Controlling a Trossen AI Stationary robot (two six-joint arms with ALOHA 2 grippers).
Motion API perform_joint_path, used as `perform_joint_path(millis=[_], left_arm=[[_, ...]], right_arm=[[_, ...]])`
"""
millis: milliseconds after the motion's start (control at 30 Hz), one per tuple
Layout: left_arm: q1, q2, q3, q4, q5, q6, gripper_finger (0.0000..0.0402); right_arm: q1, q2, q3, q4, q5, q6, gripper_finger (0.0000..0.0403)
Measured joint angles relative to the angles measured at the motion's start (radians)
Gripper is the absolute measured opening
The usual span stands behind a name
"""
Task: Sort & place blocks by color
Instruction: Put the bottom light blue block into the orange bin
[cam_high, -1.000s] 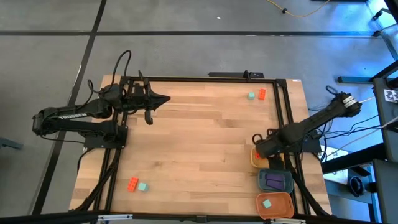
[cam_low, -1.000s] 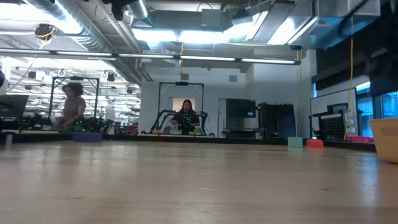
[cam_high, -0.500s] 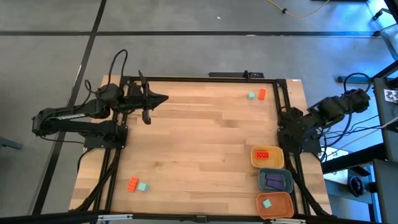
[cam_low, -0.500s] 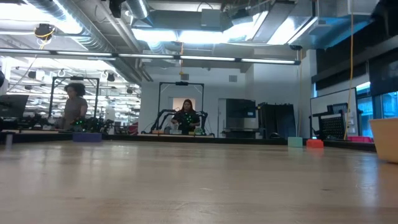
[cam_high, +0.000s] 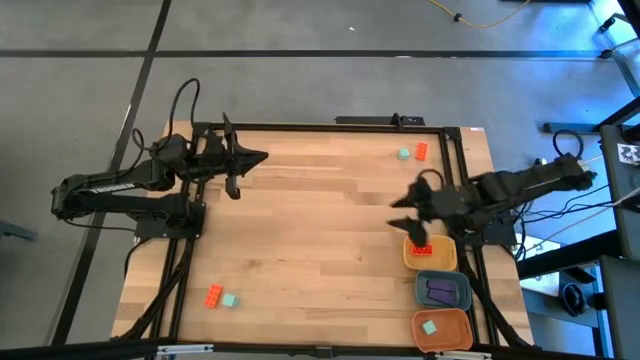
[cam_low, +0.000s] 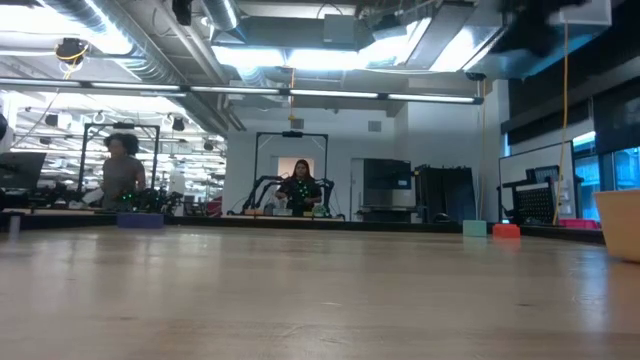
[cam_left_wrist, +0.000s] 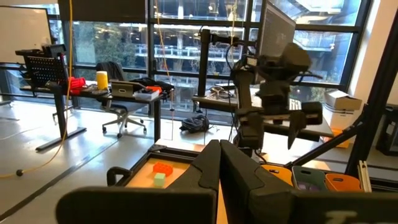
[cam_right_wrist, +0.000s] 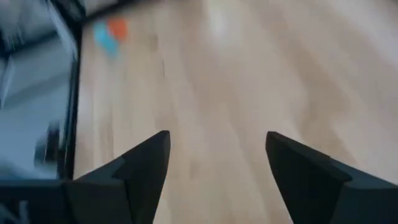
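Note:
A teal block (cam_high: 404, 153) and an orange-red block (cam_high: 421, 151) lie at the table's far right. Another orange-red block (cam_high: 213, 295) and teal block (cam_high: 229, 300) lie at the near left. An orange-red block (cam_high: 422, 247) lies in the yellow tray (cam_high: 443, 262). Purple blocks (cam_high: 441, 290) lie in the blue-grey tray (cam_high: 464, 291), and a teal block (cam_high: 429, 326) in the orange tray (cam_high: 452, 338). My right gripper (cam_high: 405, 215) hangs open and empty above the table, just left of the yellow tray. My left gripper (cam_high: 258, 158) waits shut at the far left.
The three trays stand in a row along the near right edge. Black rails (cam_high: 458, 170) frame the table's sides and far edge. Bare wood (cam_high: 320, 240) fills the middle. People stand in the room beyond the table in the low view.
My right gripper has risen from over the yellow tray and tipped from pointing down to slanting forward. The arm drew back toward the right edge, then swung out again toward the table's left. The orange-red block rests in the yellow tray.

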Motion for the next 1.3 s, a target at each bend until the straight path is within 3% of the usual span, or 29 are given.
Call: perform_joint_path(millis=[167,333,533,667,1033,1300], left_arm=[[0.0,0.002,0.0,0.0,0.017,-0.049,0.0],[0.0,0.002,0.0,0.0,0.056,-0.054,0.0],[0.0,0.044,0.057,-0.007,0.068,-0.054,0.0],[0.0,0.099,0.142,-0.116,0.107,-0.024,0.0],[0.0,0.106,0.173,-0.185,0.087,0.019,0.0003],[0.0,0.106,0.173,-0.195,0.117,0.042,0.0065]], right_arm=[[-0.172,0.036,-0.122,0.517,-0.015,-0.148,0.0268],[-0.309,0.082,-0.117,0.736,-0.098,-0.251,0.0268],[-0.394,0.102,0.005,0.687,-0.187,-0.376,0.0268],[-0.417,0.103,0.085,0.567,-0.247,-0.436,0.0268],[-0.417,0.108,0.112,0.517,-0.249,-0.427,0.0268],[-0.417,0.107,0.112,0.518,-0.249,-0.422,0.0268]])
